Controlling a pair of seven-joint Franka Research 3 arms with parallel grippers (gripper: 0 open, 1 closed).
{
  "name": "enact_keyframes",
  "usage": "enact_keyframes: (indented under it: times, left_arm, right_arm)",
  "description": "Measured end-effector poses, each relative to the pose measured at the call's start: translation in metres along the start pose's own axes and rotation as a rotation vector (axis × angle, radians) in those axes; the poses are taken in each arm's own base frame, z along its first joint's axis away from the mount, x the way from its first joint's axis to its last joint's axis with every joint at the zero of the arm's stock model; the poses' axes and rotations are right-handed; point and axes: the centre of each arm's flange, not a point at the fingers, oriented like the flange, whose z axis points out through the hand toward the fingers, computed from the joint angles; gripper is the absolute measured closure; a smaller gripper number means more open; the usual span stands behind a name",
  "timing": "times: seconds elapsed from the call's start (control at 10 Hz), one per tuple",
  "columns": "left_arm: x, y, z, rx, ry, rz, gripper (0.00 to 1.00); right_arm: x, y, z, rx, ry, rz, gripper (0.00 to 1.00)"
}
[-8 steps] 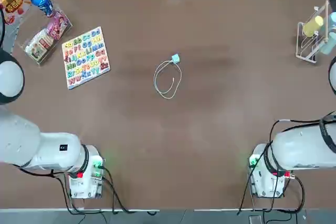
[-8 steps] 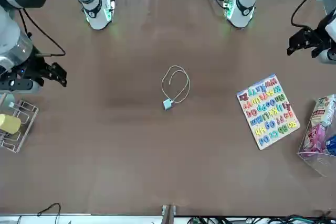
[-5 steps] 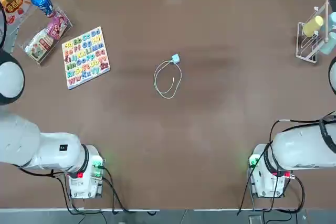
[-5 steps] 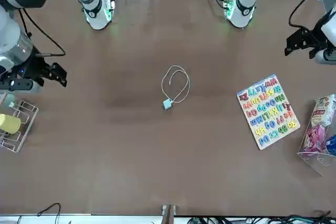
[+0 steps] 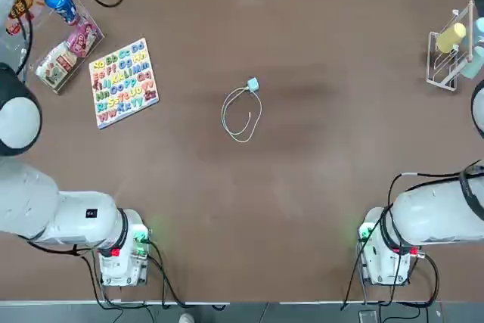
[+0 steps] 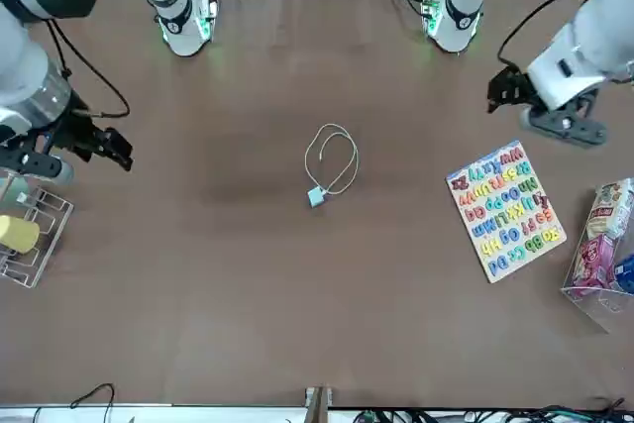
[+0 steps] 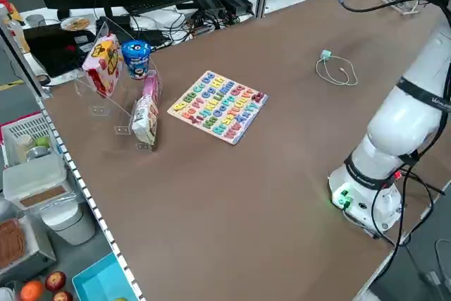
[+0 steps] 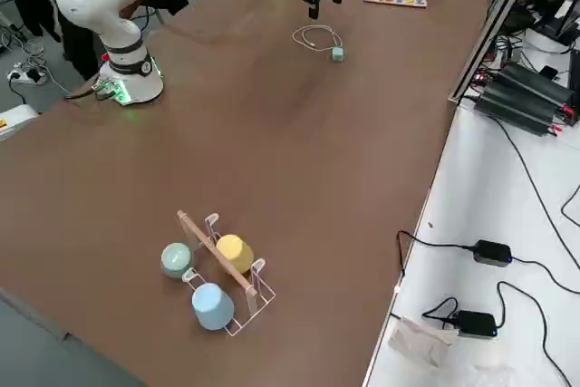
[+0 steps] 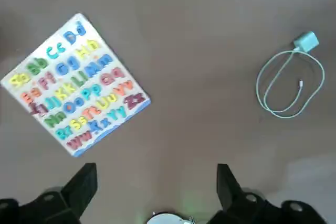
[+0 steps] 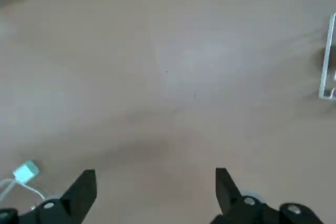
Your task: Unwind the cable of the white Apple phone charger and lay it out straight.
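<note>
The white Apple phone charger (image 5: 252,85) lies near the middle of the brown table, a small pale cube. Its cable (image 5: 240,117) lies in a loose loop beside it, with the free end inside the loop. In the left wrist view the charger (image 9: 306,41) and cable (image 9: 286,88) sit off to one side, far below my open left gripper (image 9: 156,169). That left gripper (image 6: 503,92) hangs above the table between the cable and the puzzle board. My right gripper (image 6: 117,146) hovers open near the cup rack; its wrist view catches the charger (image 10: 25,172) at the edge.
A colourful alphabet puzzle board (image 5: 123,82) lies on the robot's left of the cable. Snack packs and a blue can (image 5: 60,1) stand in the far left corner. A wire rack with cups (image 5: 452,51) stands at the far right. Bare table surrounds the cable.
My left gripper has swung in from the table's side toward the middle, closer to the cable. The right gripper has shifted only slightly. The charger and cable have not moved.
</note>
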Motion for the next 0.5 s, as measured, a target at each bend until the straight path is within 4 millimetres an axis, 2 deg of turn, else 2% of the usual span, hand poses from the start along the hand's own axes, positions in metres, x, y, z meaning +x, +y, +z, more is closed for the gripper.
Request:
enact_keyframes:
  times: [0.2,0.5]
  left_arm:
    - [0.016,0.032,0.021,-0.010,0.000,-0.034,0.00]
    - [0.021,0.075,0.032,-0.057,-0.011,-0.087,0.00]
  right_arm:
    - [-0.006,-0.040,0.023,0.009,-0.007,0.197,0.00]
    - [-0.016,-0.105,0.078,0.017,-0.032,0.486,0.00]
